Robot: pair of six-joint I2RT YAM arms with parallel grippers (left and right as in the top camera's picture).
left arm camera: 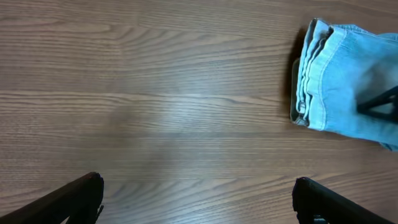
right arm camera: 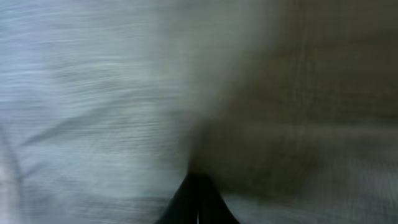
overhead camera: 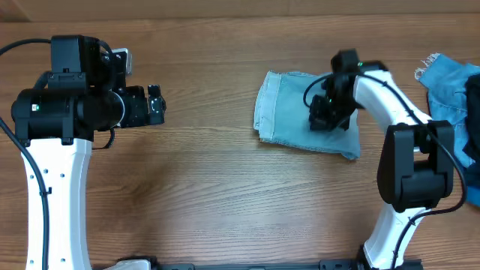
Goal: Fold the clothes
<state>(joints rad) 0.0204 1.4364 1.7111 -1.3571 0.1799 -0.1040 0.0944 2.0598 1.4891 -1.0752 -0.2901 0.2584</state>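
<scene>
Overhead, wood table stretching between my arms, folded jeans right of centre, my right gripper on them, seemingly clenched, left gripper spread, more denim at right edge.

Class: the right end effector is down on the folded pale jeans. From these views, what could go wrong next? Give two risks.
1. The right end effector presses on the folded pale jeans; pulling away could snag fabric and drag the stacked layers open.
2. The left end effector hangs open, well away from the jeans, so nothing would steady the fold if it shifts.
</scene>
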